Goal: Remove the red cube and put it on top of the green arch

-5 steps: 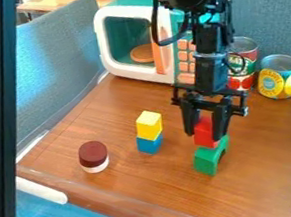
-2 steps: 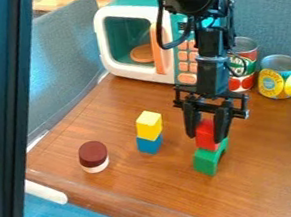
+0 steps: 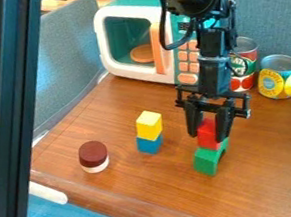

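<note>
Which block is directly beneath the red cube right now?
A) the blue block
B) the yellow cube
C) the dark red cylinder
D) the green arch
D: the red cube is right above the green arch, while the yellow cube and the blue block form a separate stack.

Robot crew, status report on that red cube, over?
End effector at red cube, grip unclear. Cube on green arch. Yellow block on blue block stands apart, seemingly not in the way.
</note>
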You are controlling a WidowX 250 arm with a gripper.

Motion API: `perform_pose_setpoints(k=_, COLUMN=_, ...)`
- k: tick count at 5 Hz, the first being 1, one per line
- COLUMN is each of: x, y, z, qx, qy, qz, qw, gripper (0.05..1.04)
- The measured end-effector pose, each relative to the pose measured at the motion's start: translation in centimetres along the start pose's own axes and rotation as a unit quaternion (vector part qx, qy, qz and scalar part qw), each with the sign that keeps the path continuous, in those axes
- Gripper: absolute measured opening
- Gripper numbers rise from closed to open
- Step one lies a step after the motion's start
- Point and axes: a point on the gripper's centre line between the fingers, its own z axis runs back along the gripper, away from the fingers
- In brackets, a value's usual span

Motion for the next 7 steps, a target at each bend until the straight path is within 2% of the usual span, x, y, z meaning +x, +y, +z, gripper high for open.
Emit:
perform_pose_setpoints(k=1, x=-0.1, y=-0.1, z=0.1, qx=-0.002, qy=0.004, qz=0.003, qw=1.0000, gripper=0.913)
perform_pose_setpoints(k=2, x=-0.2, y=-0.2, z=0.1, qx=-0.005, qy=0.008, qz=0.004, qw=0.9999, gripper=1.012)
perform_pose_setpoints(k=3, x=-0.4, y=-0.1, z=0.1, qx=-0.006, qy=0.012, qz=0.005, qw=0.9999, gripper=1.008)
perform_pose_setpoints(k=4, x=-1.3, y=0.3, z=3.2, qx=0.011, qy=-0.017, qz=0.013, qw=0.9997, gripper=1.003)
perform_pose_setpoints(k=5, x=-2.0, y=1.9, z=5.4, qx=0.017, qy=-0.035, qz=0.028, qw=0.9988, gripper=1.002)
perform_pose_setpoints(k=6, x=-2.4, y=2.9, z=5.7, qx=0.029, qy=-0.039, qz=0.037, qw=0.9981, gripper=1.002)
perform_pose_setpoints(k=7, x=-3.1, y=3.9, z=5.4, qx=0.052, qy=-0.060, qz=0.046, qw=0.9958, gripper=1.002)
